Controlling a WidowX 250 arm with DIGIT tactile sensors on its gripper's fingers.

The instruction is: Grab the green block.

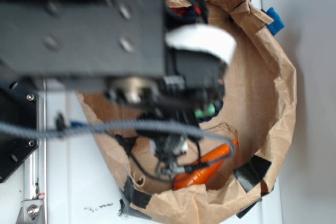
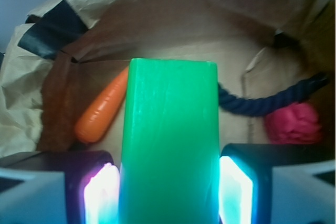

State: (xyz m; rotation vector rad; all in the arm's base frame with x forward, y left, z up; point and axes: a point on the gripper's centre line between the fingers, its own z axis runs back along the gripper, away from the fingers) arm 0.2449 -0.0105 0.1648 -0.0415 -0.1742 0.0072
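Observation:
The green block (image 2: pixel 169 129) fills the middle of the wrist view, a smooth bright-green rectangular bar standing lengthwise between my fingers. My gripper (image 2: pixel 169 187) is shut on it, with a glowing pad (image 2: pixel 102 195) pressed to each long side. In the exterior view my arm hides most of the scene, and only a small green patch of the block (image 1: pixel 206 111) shows under the gripper (image 1: pixel 202 103). The orange toy carrot (image 2: pixel 102 111) lies on the cardboard floor just left of the block, apart from it.
All this sits inside a crumpled brown paper bag (image 1: pixel 278 93) with high walls and black tape patches (image 1: pixel 252 171). A dark blue rope (image 2: pixel 262 103) and a pink ball (image 2: pixel 294 121) lie to the right. A blue object (image 1: pixel 274 20) is outside the bag.

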